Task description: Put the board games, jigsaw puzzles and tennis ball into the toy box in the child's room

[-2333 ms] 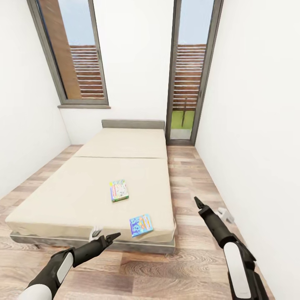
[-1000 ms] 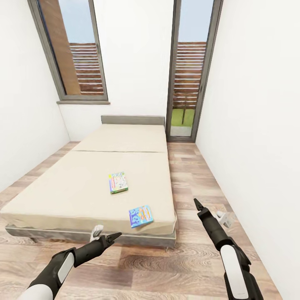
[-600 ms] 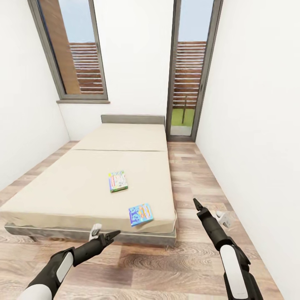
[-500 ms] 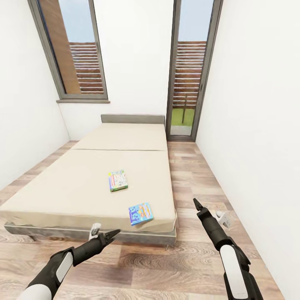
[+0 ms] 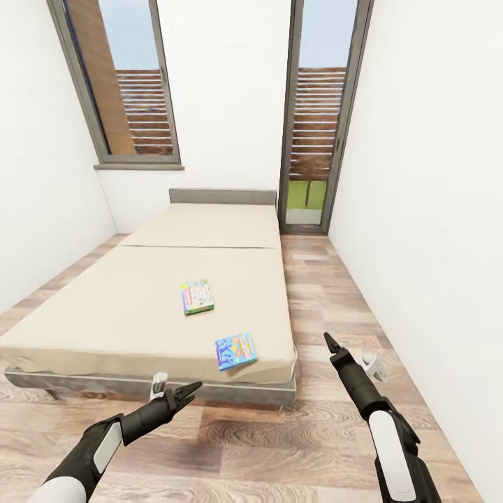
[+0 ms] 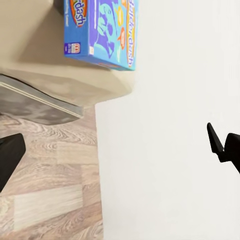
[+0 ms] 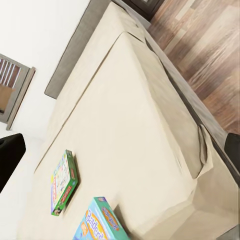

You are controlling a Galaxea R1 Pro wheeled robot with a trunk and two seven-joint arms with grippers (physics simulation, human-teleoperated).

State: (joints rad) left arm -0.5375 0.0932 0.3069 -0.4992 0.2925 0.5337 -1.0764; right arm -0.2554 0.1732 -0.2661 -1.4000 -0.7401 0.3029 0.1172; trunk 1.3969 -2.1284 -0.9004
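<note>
Left hand [image 5: 187,391]: black, lower left of the head view, over the wood floor [image 5: 279,447] just short of the bed's foot. Fingers wide open, empty. In the left wrist view its two dark fingers [image 6: 220,145] sit at opposite frame edges with a wide gap between them.

Right hand [image 5: 327,340]: black, lower right of the head view, above the floor strip between bed and right wall. Tips come to a point; whether open or closed cannot be told. Empty.

Bed [image 5: 126,314]: low, wide, cream-beige mattress on a dark grey frame, centre of the head view, headboard toward the far wall.

Blue board game [image 5: 235,351]: thin flat box with cartoon art, lying flat near the foot edge of the mattress, toward its right corner. The left wrist view [image 6: 102,30] shows its corner jutting past the mattress edge, lettering partly legible.

Green board game [image 5: 198,297]: thin flat box, pale multicoloured face with green sides, lying flat mid-mattress, well apart from the blue one. The right wrist view shows its green side edge [image 7: 64,182], the blue box's corner [image 7: 100,222] and a fold in the mattress corner.

Window [image 5: 119,84]: upper left.

Glazed door [image 5: 318,119]: upper centre-right.
</note>
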